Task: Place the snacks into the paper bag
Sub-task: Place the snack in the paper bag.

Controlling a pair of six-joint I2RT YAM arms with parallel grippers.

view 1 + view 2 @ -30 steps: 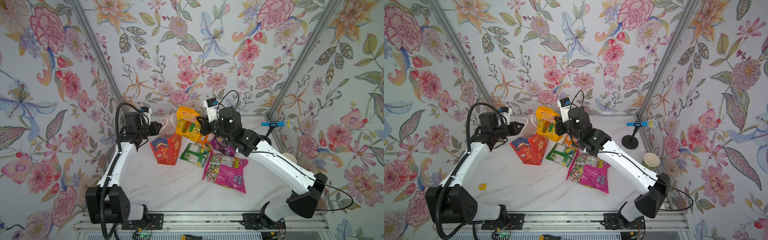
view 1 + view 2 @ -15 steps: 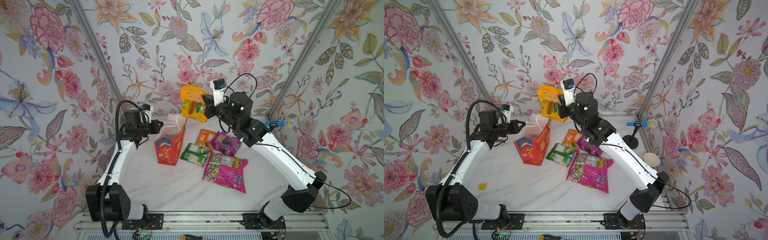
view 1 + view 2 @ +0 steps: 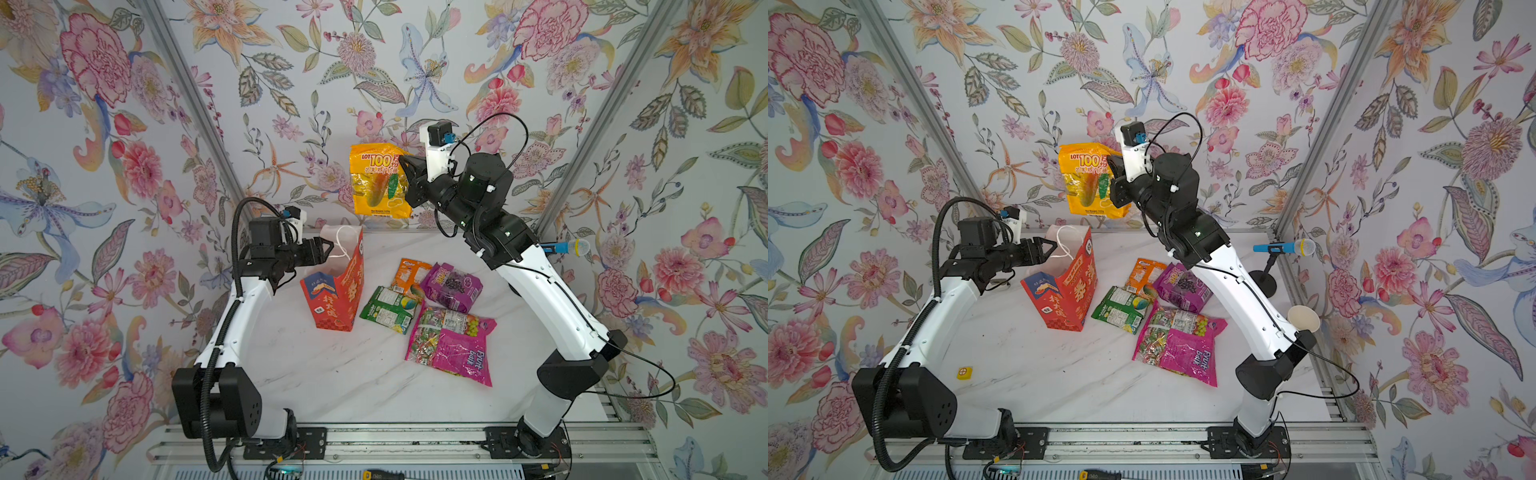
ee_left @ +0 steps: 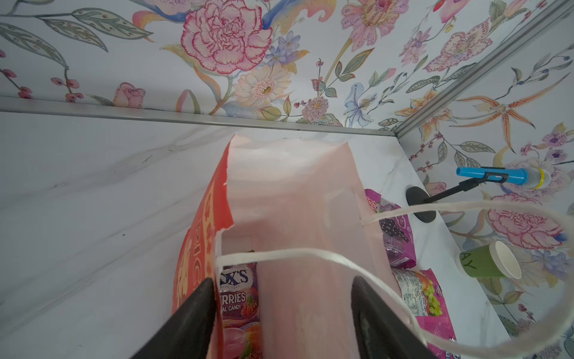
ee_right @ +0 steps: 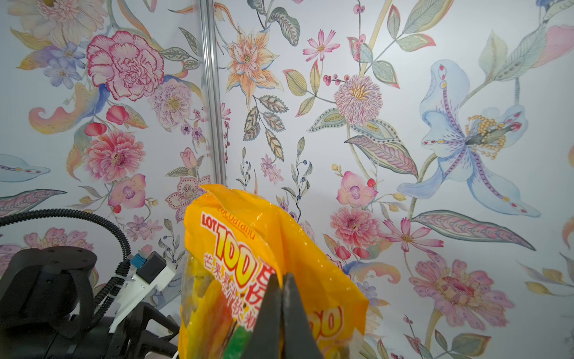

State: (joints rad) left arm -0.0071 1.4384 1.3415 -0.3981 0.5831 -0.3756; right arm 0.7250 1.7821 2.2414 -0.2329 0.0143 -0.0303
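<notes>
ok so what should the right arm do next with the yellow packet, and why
Probably bring the yellow packet down over the mouth of the paper bag. The right fingers are shut on it well above the table; the bag stands upright and open, one berry candy packet already in it, and the left fingers are spread at its rim.

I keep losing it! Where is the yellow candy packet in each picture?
In a top view: yellow packet hangs mid-picture, above the red bag.
In a top view: the packet, also above the bag.
Left wrist: not in it; only the bag.
Right wrist: the packet, close up.
Landmark: the red bag.
</notes>
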